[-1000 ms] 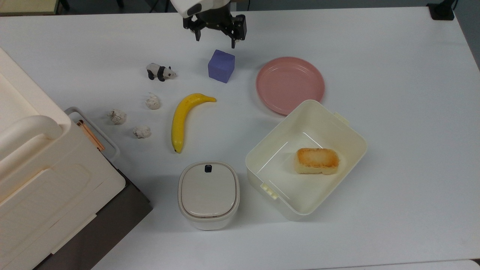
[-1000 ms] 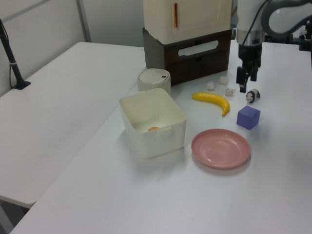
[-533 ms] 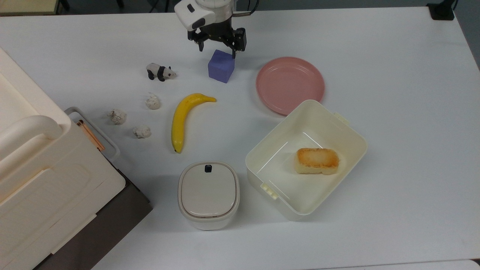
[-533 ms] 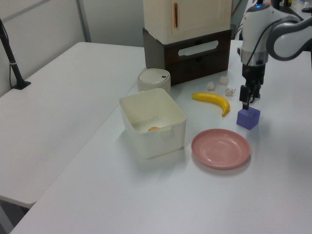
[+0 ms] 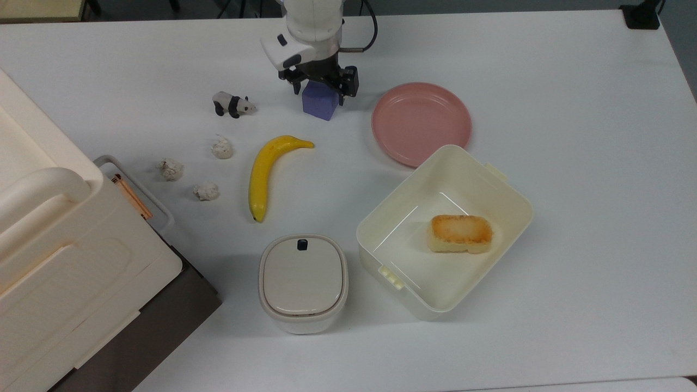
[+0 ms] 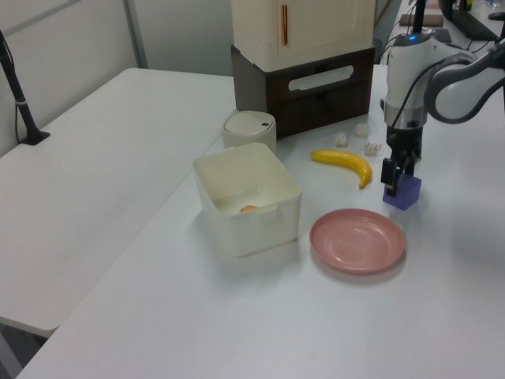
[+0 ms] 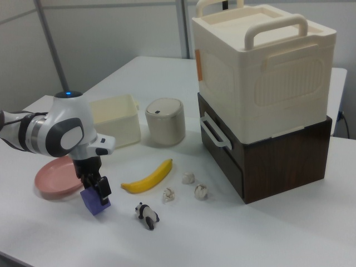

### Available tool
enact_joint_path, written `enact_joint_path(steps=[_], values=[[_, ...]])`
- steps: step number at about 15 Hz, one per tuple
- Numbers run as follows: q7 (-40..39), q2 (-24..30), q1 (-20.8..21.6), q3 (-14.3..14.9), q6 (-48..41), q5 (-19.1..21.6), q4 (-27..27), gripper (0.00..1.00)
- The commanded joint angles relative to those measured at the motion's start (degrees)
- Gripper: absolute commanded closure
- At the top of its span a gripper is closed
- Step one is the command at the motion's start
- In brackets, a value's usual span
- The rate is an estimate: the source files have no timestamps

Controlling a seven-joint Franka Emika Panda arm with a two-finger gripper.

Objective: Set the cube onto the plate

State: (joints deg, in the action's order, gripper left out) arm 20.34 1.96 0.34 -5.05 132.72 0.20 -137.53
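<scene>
Tabletop (image 5: pixel 572 136): broad, flat, matte white; it carries everything.
Cabinet (image 7: pixel 261 105): a cream plastic case with two arched handles, stacked on a dark brown wood-look base, at the top view's near left.
Cream box (image 5: pixel 444 231): open rectangular plastic tub with rounded corners and smooth walls, near and to the top view's right; a toasted bread-like block (image 5: pixel 460 233) lies inside.
Lidded bin (image 5: pixel 303 283): squat, rounded, cream, with a flat lid and small dark button, just to the top view's left of the box.
Plate (image 5: pixel 421 123): round, shallow, smooth pink, raised rim, bare, just beyond the box.
Banana (image 5: pixel 267 172): yellow, curved, glossy, mid-tabletop.
Cube (image 5: pixel 318 103): matte purple-blue block resting on the tabletop, to the top view's left of the plate and apart from it.
Gripper (image 5: pixel 319 86): black fingers lowered astride the cube, one on each side, spread open; whether the pads touch the faces cannot be told. In the left view (image 6: pixel 398 175) the fingers reach down over the cube's (image 6: pixel 404 192) top.
Panda figure (image 5: pixel 233 104): small, black and white, to the top view's left of the cube.
White lumps (image 5: pixel 221 147): three crumpled, rough balls near the banana.
</scene>
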Motion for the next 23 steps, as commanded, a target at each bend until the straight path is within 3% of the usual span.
enact_joint_path(steps=[1,2,3,4,5,12,21,23], values=[[1.98,-0.99,0.63,-0.31,1.57,-0.91,-0.11,0.24],[1.9,-0.91,0.63,-0.31,1.4,-0.91,-0.02,0.44],[1.9,-0.65,0.54,-0.31,0.88,-0.91,0.15,0.57],[1.81,-0.38,0.54,-0.31,0.26,-0.91,0.24,0.68],[1.81,-0.38,0.54,-0.31,-0.44,-0.91,1.11,0.72],[3.74,-0.38,1.85,-0.31,-8.96,-0.82,10.16,0.77],[18.23,-11.8,15.21,-0.31,-9.23,-0.99,22.65,0.75],[19.91,-13.99,16.71,-0.22,-9.32,-1.17,24.76,0.7]])
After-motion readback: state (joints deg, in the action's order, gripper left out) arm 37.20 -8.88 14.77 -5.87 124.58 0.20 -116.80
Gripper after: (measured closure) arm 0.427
